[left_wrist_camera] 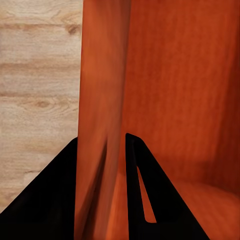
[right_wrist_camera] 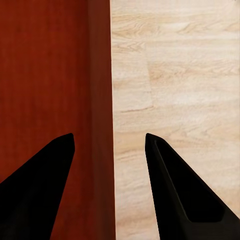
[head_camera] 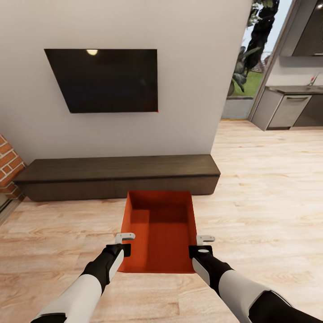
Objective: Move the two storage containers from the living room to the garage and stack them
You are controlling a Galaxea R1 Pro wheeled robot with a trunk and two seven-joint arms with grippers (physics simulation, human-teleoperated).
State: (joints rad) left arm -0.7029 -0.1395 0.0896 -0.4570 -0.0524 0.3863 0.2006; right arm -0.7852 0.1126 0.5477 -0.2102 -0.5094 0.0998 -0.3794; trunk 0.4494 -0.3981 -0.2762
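Plainly the job right now is a two-handed grip on one storage container (head_camera: 159, 231), the orange-red bin at lower centre of the head view, held up above the light wood-plank floor (head_camera: 264, 197) in front of the low dark console (head_camera: 119, 175) under the wall TV (head_camera: 105, 78). The left pincer (head_camera: 124, 242) sits at the bin's left long wall; in its wrist view the two dark fingers (left_wrist_camera: 150, 195) straddle that wall (left_wrist_camera: 102, 100) closely, one inside and one outside, looking pressed or nearly so. The right pincer (head_camera: 202, 245) is at the right wall; its wrist view shows the fingers (right_wrist_camera: 40, 185) spread wide with the wall (right_wrist_camera: 100, 100) between them and not yet squeezed. I judge the bin is already lifted off the floor. Both grips need matching height along the walls, so the bin rides level rather than tipping. Thin walls may flex; carry slowly and evenly.
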